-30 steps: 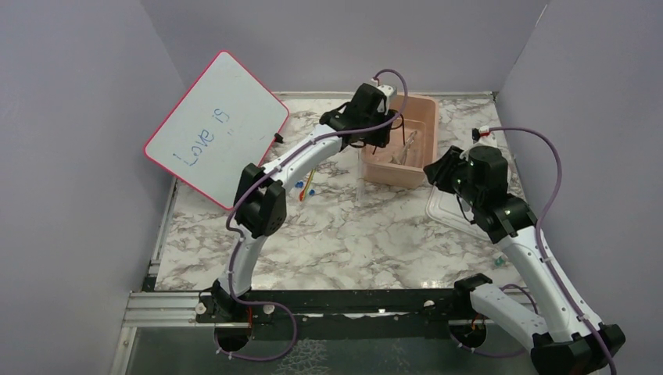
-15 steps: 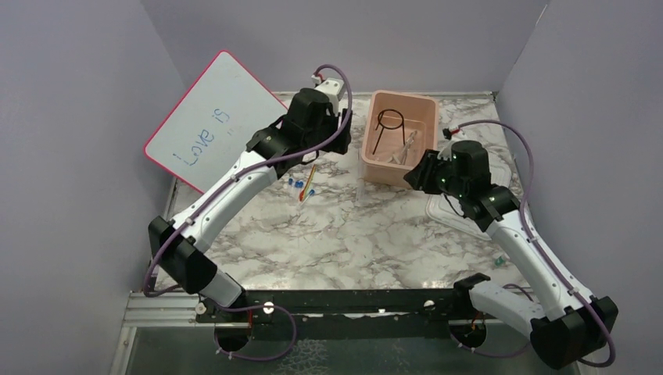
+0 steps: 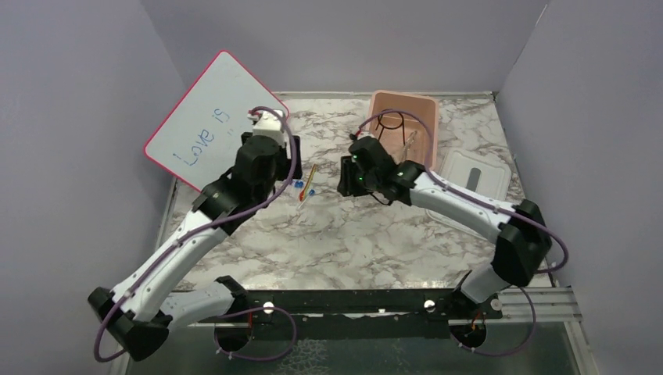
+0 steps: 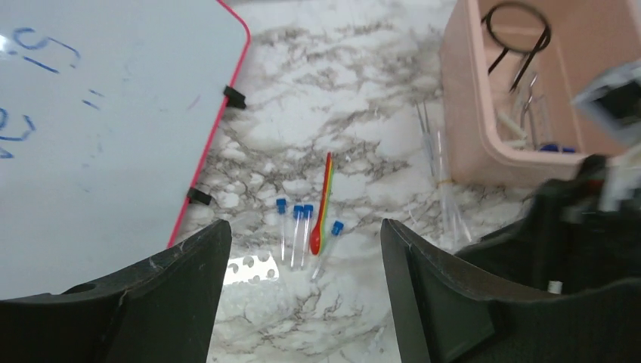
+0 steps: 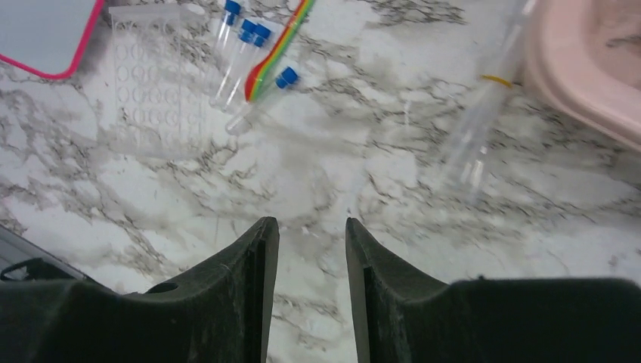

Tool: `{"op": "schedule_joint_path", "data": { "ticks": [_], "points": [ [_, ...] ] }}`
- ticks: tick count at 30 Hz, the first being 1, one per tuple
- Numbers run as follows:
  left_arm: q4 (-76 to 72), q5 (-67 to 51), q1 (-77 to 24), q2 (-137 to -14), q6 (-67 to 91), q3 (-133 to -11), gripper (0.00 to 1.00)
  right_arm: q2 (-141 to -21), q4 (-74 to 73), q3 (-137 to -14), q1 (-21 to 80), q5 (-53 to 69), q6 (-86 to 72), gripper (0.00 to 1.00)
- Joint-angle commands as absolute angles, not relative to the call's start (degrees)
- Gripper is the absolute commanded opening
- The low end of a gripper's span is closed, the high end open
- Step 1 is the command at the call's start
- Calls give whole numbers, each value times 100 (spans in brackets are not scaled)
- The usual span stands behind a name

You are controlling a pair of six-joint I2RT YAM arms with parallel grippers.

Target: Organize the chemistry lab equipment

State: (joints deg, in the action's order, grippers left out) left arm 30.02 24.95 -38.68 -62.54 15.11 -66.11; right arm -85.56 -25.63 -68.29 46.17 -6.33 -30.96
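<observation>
My left gripper (image 3: 274, 158) is open wide and empty above the table beside the whiteboard; in the left wrist view (image 4: 302, 231) several blue-capped vials (image 4: 296, 227) and the red-yellow rod (image 4: 325, 204) lie just ahead of it. They also show in the right wrist view, the vials (image 5: 243, 36) and the rod (image 5: 276, 49). My right gripper (image 3: 346, 176) hovers over bare table left of the tub, its jaws narrowly apart and empty (image 5: 310, 223). A clear tube (image 5: 484, 113) with a yellow band lies by the tub. The black ring stand (image 3: 391, 122) and metal tongs (image 4: 529, 106) are in the pink tub.
The pink tub (image 3: 427, 117) stands at the back, its white lid (image 3: 473, 176) flat to its right. The pink-rimmed whiteboard (image 3: 215, 129) leans at the back left. A clear perforated rack (image 5: 155, 91) lies beside the vials. Grey walls enclose three sides.
My left arm has drawn back from the tub to the whiteboard side, the ring stand now standing in the tub. My right arm has swung left to the table in front of the tub.
</observation>
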Motion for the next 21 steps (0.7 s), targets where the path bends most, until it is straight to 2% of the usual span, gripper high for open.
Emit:
{"op": "schedule_joint_path", "data": {
  "ticks": [1, 7, 13, 21],
  "points": [
    [2308, 3267, -3851, -5123, 1453, -6502, 75, -9738, -2293, -7706, 5026, -1197, -3661, 42],
    [2451, 3264, -3852, -4584, 1408, -6478, 76, -11210, -1838, -8725, 5052, -1547, -4109, 39],
    [2678, 2819, -3857, -4354, 1433, -6632, 78, -12455, -2133, -9985, 5043, -1901, -4147, 37],
    [2690, 2772, -3851, -4302, 1367, -6520, 82, -13130, -2423, -10603, 5040, -2176, -4131, 36]
  ]
}}
